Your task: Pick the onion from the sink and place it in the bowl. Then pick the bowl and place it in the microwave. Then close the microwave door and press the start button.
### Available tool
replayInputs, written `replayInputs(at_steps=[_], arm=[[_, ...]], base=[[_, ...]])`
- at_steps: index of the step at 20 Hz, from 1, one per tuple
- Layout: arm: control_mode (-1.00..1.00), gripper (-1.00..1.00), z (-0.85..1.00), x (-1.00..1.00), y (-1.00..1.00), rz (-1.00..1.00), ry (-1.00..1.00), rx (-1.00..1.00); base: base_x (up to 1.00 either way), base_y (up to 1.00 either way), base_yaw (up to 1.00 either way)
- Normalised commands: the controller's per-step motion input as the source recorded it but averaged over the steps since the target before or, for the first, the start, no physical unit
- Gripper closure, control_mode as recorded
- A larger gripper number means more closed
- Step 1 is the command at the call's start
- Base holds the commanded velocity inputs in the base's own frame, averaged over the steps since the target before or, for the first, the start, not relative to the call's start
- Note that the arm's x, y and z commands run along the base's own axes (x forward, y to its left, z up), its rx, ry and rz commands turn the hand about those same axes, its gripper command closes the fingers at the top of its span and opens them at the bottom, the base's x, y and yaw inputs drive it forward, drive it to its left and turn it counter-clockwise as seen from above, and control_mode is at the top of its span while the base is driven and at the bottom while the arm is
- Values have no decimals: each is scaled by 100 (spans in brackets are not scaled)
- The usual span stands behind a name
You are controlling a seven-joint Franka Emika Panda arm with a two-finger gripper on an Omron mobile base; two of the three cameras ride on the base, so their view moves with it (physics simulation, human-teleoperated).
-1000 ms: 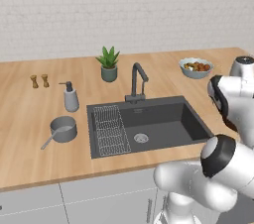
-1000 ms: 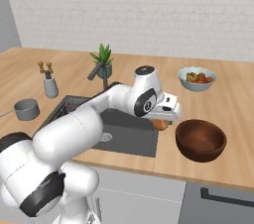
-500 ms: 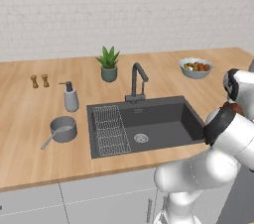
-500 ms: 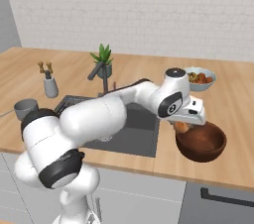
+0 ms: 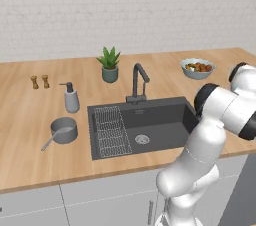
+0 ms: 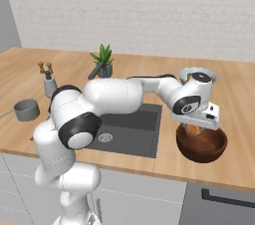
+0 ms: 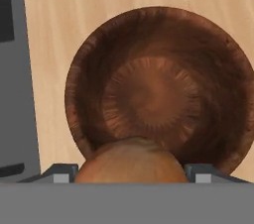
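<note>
You can't see much of the small round orange-brown onion (image 7: pixel 132 161): in the hand view its lower half is cut off at the bottom edge, and in the right base view it is a small orange patch (image 6: pixel 193 129) tucked under the white hand. The finger tips (image 7: pixel 62 173) show as two grey stubs at either side of the onion, so you cannot make out their pads. From the left base view the arm's own white links block the spot where the hand works.

The pincer (image 6: pixel 195 128) stands wide, its two fingers flanking the onion and pinching it between them. It hangs directly over the round, deep, dark reddish-brown wooden bowl (image 6: pixel 201 145), the onion just above the bowl's hollow. The bowl sits on the light wooden counter (image 6: pixel 234 119), to the right of the dark-grey rectangular sink (image 5: pixel 150 125).
</note>
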Motion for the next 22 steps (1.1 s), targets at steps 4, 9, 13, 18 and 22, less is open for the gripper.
replayInputs(at_steps=[4, 9, 13, 18, 22], arm=[[-100, 100, -23, 39, -6, 0, 8, 1], [-100, 100, -13, 8, -1, 0, 4, 0], [-100, 100, -38, 4, 0, 0, 7, 0], [-100, 100, -51, 19, 0, 0, 9, 0], [-100, 100, -41, 21, 0, 0, 9, 0]], base=[[0, 0, 0], [0, 0, 0], [0, 0, 0], [0, 0, 0], [0, 0, 0]])
